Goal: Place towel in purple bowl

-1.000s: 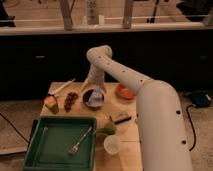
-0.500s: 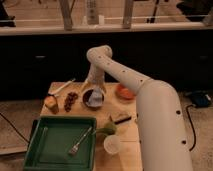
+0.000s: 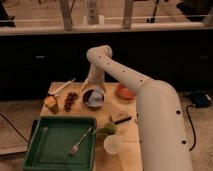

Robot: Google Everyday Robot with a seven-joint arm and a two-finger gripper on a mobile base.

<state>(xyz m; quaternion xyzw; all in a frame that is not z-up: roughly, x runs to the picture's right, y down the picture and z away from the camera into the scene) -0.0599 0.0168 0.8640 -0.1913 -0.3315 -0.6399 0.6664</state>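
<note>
Pale crumpled towel sits inside the dark purple round bowl near the middle of the wooden table.

The white arm's gripper hangs at the bowl's 12 o'clock, right over it; it is open. Judged stage: placement, towel apparently in. Next calls for a clean lift clear. An orange dish lies at 3 o'clock, dark grapes at 9 o'clock, a green tray holding a metal fork at 7 o'clock.

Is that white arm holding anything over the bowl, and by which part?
No, it holds nothing. The gripper hangs right over the purple bowl, where the pale towel lies; it is open and does not grip the towel.
</note>
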